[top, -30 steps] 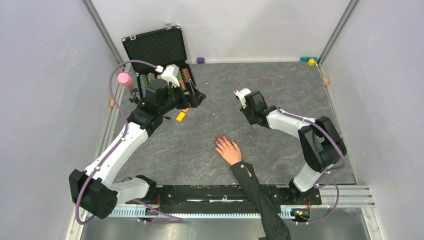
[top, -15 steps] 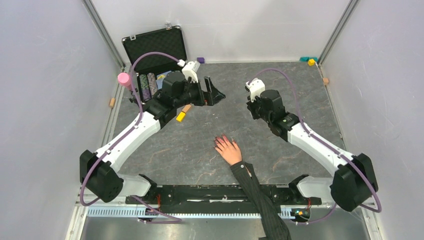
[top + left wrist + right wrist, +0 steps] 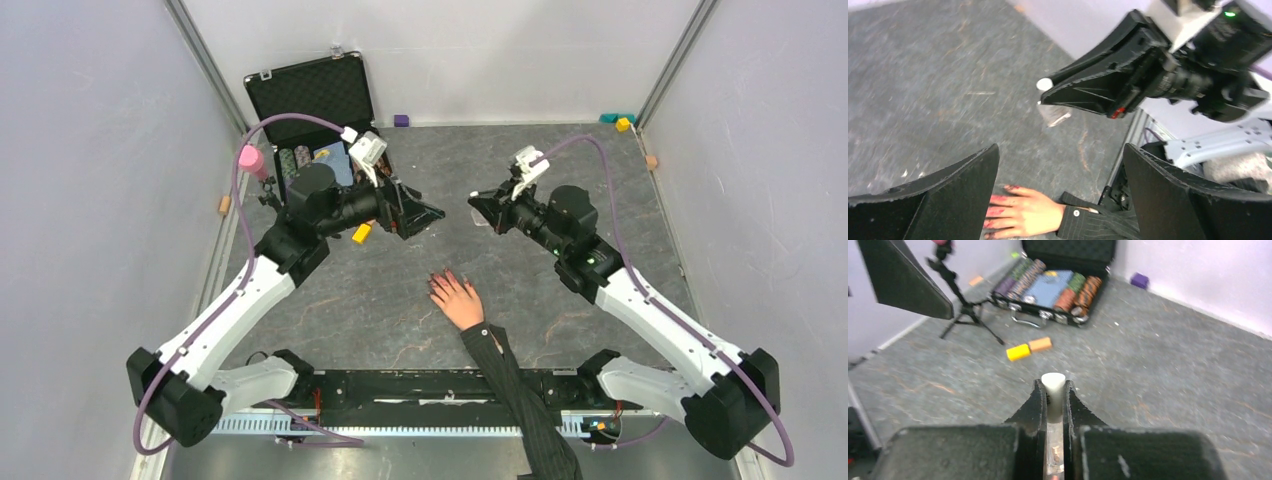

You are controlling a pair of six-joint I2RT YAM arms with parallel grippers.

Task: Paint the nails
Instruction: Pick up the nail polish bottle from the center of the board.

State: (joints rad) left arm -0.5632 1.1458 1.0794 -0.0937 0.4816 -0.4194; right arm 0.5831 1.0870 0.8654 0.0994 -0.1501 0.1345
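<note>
Grey stone-patterned table (image 3: pixel 400 310) fills your top view, and the pale hand (image 3: pixel 458 298) lies flat on it just below centre. Its dark pinstriped sleeve (image 3: pixel 520 400) runs off the bottom edge. From up there, the nails (image 3: pixel 437 285) are only tiny reddish specks at the fingertips, too small for you to count.

Your left wrist view shows them larger, but as blurred red smears at the bottom edge. The frame cuts off part of the hand, and the lower-left finger pad covers some of the fingertips.

Your right gripper (image 3: pixel 1053 390) sits right of centre in the top view, well apart from the hand, and is pinched tight on a small clear bottle (image 3: pixel 1054 460). Its white cap (image 3: pixel 1053 382) pokes out past the tips, while the clear body sticks out below the fingers.

Your left gripper (image 3: pixel 1060 147) stands spread wide with nothing between its fingers. The open case (image 3: pixel 310 95) at upper left is partly hidden behind that arm.
</note>
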